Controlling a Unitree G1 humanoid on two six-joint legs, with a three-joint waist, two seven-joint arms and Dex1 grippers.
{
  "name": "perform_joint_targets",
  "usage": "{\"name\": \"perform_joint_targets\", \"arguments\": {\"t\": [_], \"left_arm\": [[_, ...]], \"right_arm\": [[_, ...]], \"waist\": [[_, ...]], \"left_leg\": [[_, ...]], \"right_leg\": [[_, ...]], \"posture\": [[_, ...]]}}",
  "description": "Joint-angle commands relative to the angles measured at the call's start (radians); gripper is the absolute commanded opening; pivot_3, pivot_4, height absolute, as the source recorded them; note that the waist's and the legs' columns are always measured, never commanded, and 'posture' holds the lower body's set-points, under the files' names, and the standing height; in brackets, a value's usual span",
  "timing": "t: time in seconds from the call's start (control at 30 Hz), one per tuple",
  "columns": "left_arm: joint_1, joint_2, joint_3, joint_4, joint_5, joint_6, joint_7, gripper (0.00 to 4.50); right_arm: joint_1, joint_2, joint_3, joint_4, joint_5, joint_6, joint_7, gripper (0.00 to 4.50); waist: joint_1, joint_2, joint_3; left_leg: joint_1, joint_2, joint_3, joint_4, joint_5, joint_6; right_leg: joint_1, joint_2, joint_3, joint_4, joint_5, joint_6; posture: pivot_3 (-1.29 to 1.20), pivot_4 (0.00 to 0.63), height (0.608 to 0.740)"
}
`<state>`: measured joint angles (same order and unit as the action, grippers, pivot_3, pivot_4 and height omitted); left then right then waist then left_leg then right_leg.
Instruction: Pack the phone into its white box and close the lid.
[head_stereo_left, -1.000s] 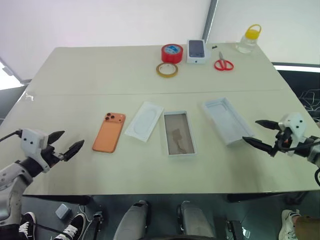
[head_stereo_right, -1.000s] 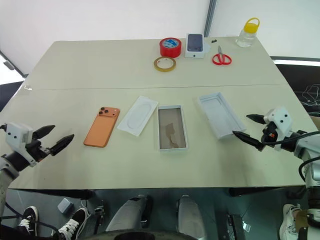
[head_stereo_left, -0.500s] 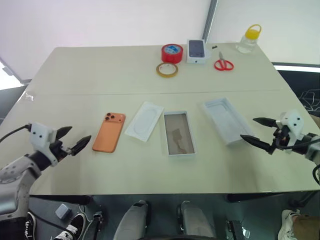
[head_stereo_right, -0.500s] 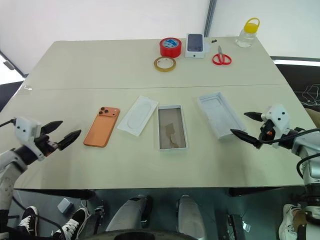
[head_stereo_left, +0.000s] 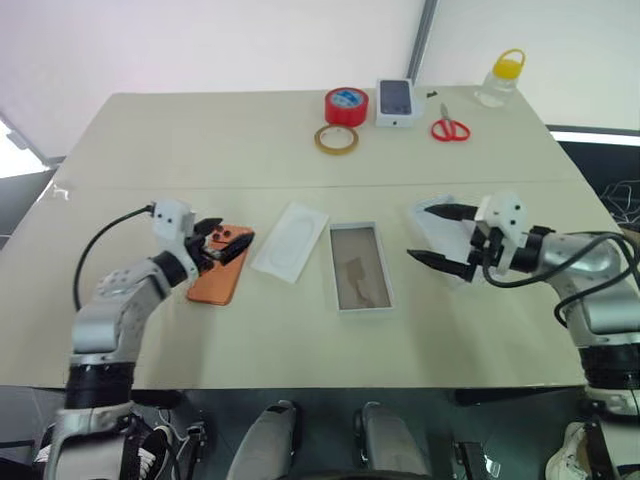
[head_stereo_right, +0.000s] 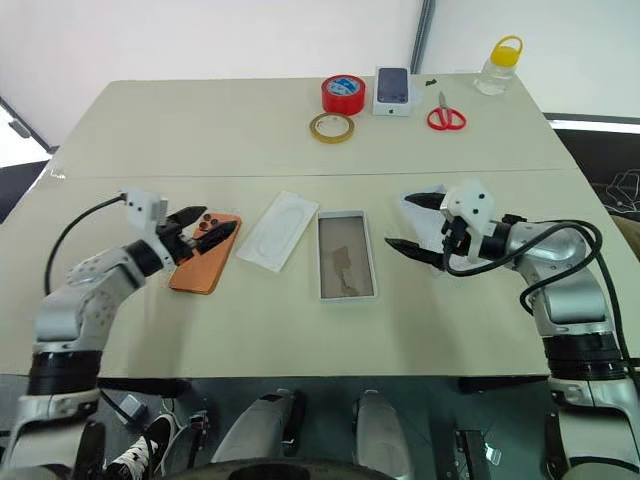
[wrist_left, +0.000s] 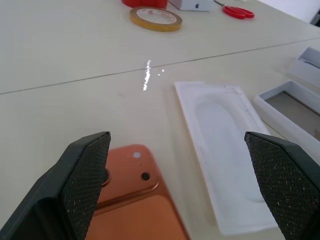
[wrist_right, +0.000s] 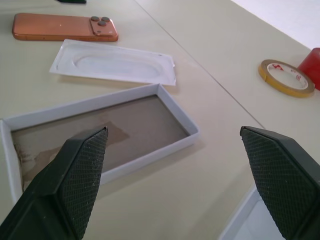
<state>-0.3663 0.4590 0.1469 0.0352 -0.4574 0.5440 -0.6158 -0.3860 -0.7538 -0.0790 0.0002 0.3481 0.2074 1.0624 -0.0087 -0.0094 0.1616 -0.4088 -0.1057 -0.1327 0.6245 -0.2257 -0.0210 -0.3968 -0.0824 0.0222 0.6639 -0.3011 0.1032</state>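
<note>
No legible text, label or number anywhere, only an Apple logo on the small carton. Print on red tape roll (head_stereo_left: 344, 105) and small carton (head_stereo_left: 396, 101): too small to read.

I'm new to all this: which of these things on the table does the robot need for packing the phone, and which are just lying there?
Needed: phone, white box, lid.
Just lying about: white insert, red tape, yellow tape ring, scissors, small carton, bottle.

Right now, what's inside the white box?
The white box holds no phone: only its brownish-grey floor with a darker patch shows. The phone lies apart on the table, partly covered by the left gripper.
</note>
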Motion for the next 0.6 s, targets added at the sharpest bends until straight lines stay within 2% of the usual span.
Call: {"name": "perform_joint_targets", "arguments": {"t": [0.03,0.37,0.6], "left_arm": [[-0.062,-0.044,-0.033,0.034,0.023,0.021,0.048,4.50],[-0.085,-0.118,-0.070,0.064,0.024,0.129,0.060,4.50],[-0.126,-0.144,-0.083,0.073,-0.011,0.314,0.077,4.50]], "right_arm": [[-0.002,0.020,0.009,-0.060,0.011,0.006,-0.015,4.43],[0.027,0.033,0.010,-0.082,0.006,0.003,-0.049,4.43],[0.020,0.044,0.022,-0.082,0.003,-0.001,-0.066,4.43]], "waist": [[-0.001,0.000,0.000],[-0.005,-0.001,0.000],[-0.003,0.000,0.000]], "left_leg": [[0.000,0.000,0.000,0.000,0.000,0.000],[0.000,0.000,0.000,0.002,0.000,0.000],[0.000,0.000,0.000,0.002,0.000,0.000]], "right_leg": [[0.000,0.000,0.000,0.000,0.000,0.000],[0.000,0.001,0.000,0.002,0.000,0.000],[0.000,0.001,0.000,0.002,0.000,0.000]], "posture": [[0.00,0.150,0.740],[0.00,0.150,0.740],[0.00,0.150,0.740]]}}
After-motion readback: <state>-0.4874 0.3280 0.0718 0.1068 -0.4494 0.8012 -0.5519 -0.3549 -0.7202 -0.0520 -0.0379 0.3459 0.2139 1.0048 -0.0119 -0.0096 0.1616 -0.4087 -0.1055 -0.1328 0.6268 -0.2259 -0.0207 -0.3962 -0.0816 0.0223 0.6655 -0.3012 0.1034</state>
